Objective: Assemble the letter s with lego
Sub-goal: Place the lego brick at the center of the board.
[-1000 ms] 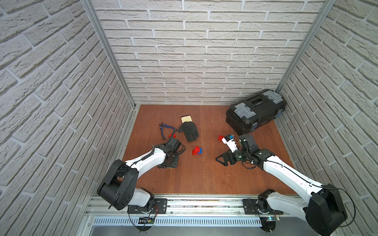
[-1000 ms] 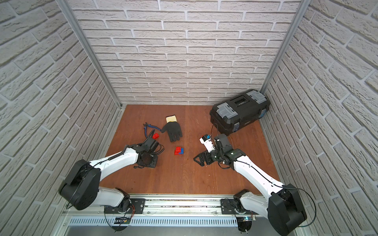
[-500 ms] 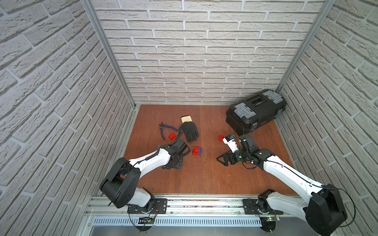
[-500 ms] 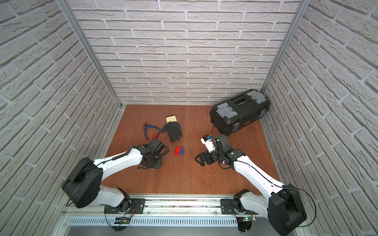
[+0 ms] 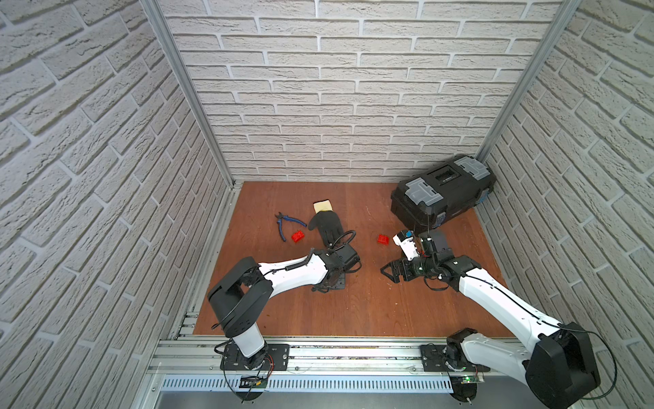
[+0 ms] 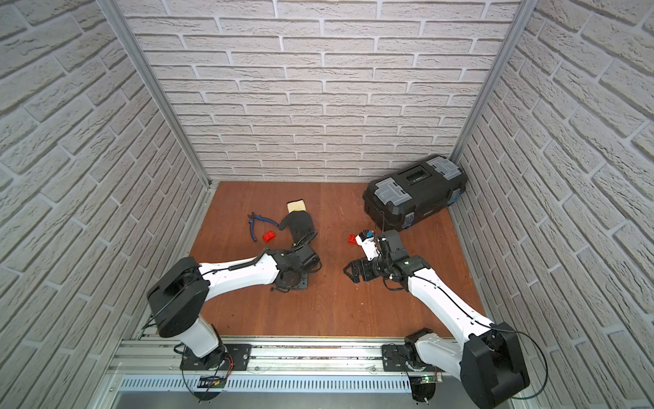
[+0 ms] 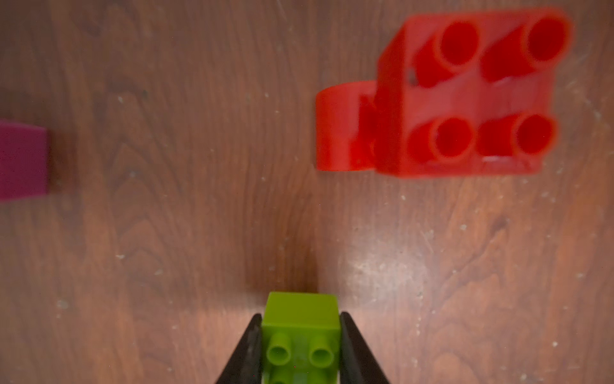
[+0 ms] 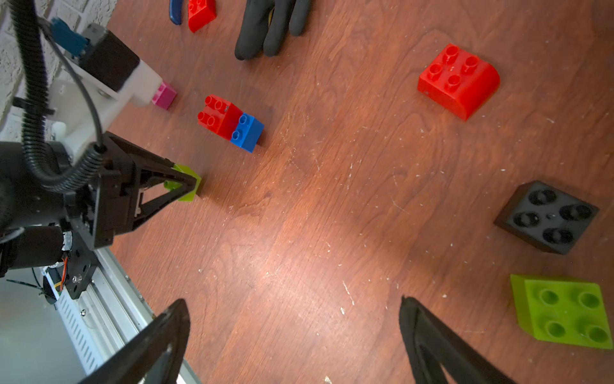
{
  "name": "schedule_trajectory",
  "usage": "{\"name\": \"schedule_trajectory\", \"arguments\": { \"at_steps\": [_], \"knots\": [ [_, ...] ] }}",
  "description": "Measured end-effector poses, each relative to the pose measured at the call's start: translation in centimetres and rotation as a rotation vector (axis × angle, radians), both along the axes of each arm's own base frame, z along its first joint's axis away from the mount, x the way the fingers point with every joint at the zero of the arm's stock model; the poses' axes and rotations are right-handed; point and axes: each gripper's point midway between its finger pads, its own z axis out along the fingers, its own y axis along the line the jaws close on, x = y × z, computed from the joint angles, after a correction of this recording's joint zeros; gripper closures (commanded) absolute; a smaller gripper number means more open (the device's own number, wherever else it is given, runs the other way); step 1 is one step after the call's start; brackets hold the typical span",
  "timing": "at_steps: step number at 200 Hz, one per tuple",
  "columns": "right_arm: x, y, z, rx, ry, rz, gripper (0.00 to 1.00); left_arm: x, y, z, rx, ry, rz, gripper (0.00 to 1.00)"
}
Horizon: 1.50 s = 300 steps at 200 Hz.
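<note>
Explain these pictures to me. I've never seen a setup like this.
Two white robot arms work over a wooden table, each ending in a two-fingered gripper. Two pictures look down from overhead; two come from cameras on the wrists. On the table lie a toolbox, a glove, pliers and loose lego bricks: red, black, pink, lime, blue. The left gripper is shut on a lime green brick; the right gripper is open and empty.

Left wrist view: pink brick cut off at the edge — red brick blurred, lime brick partly cropped.
</note>
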Motion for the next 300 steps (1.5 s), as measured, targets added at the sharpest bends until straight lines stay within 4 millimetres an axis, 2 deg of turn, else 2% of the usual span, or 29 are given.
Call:
{"name": "schedule_trajectory", "arguments": {
  "at_steps": [46,91,151,183,218,223,231,258,300],
  "knots": [
    [0.5,-0.7,0.2,0.023,-0.001,-0.025,0.01,0.9,-2.7,0.4,-0.032,-0.018,0.031,0.8],
    [0.6,-1.2,-0.1,0.034,0.009,-0.043,0.01,0.8,-3.1,-1.1,0.003,0.008,0.035,0.78],
    [0.6,-1.3,0.0,0.043,0.008,-0.043,0.01,0.8,-3.1,-1.2,0.009,0.006,0.035,0.63],
    [0.6,-1.2,0.1,0.048,0.008,-0.036,0.0,0.8,-3.2,-1.3,0.009,0.01,0.036,0.5],
    [0.5,-1.0,0.4,0.061,-0.004,-0.018,0.0,0.8,-3.1,-1.3,0.009,0.011,0.032,0.29],
    [0.5,-0.9,0.5,0.063,-0.008,-0.015,0.0,0.8,-3.1,-1.3,0.008,0.011,0.032,0.23],
    [0.5,-0.9,0.5,0.063,-0.014,-0.01,0.01,0.9,-3.1,-1.2,0.004,0.012,0.031,0.04],
    [0.6,-0.9,0.7,0.058,-0.033,0.002,0.02,1.1,-3.3,0.4,-0.029,-0.005,0.009,0.02],
    [1.6,-0.7,1.4,0.023,-0.089,0.059,0.03,2.2,-3.0,5.2,-0.137,-0.069,-0.05,0.02]
  ]
}}
